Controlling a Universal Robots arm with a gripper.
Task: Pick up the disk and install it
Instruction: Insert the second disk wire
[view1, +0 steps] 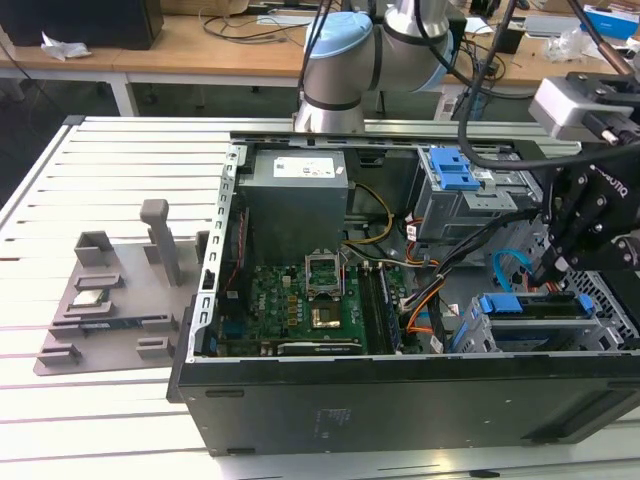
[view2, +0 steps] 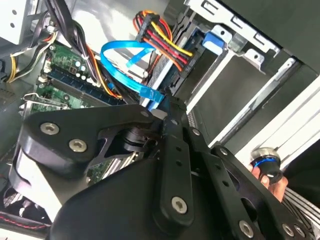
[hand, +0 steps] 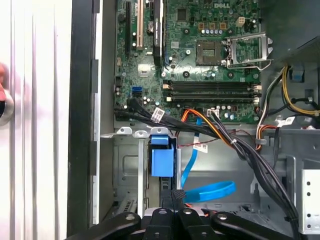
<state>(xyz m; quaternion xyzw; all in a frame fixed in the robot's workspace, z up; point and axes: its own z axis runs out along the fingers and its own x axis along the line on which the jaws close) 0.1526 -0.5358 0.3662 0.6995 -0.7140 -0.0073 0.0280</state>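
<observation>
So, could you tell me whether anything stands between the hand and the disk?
Nothing visible does. In the exterior view the hand hangs just above the disk in the drive cage. The looped blue cable lies close by, toward that view's left, beside the gap rather than across it.

Blue cable and black cable bundle crowd the drive bay.

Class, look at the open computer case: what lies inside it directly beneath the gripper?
Beneath the gripper sits a metal drive bay holding a blue-railed disk, beside a looped blue cable. The disk's lower part is hidden within the bay.
</observation>
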